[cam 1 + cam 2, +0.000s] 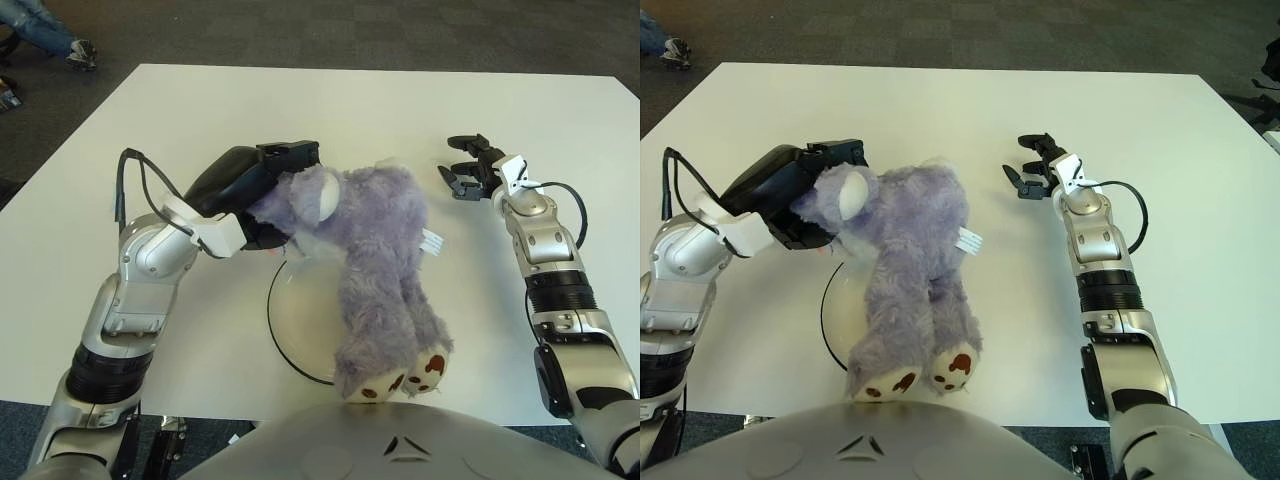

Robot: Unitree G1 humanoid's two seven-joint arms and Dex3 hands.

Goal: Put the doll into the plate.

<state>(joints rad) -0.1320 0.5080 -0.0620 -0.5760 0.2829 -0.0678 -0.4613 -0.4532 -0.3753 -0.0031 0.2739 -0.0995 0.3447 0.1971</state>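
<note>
The doll [375, 255] is up off the table [420, 110] but not yet in the plate [295, 330], so I'd say the job is a good way through with the setting-down still to come. The left hand [262, 190] has its fingers closed around the doll's head, at the far left end of the toy, and the purple body trails down and to the right from there. The legs hang across the plate's right side, and the feet dangle past its near rim, towards the table edge. Only part of the doll is above the plate; whether any of it touches the plate I can't tell. It looks as if it needs shifting before release. The right hand [468, 175] is well off to the doll's right, fingers loosely spread, holding nothing.
</note>
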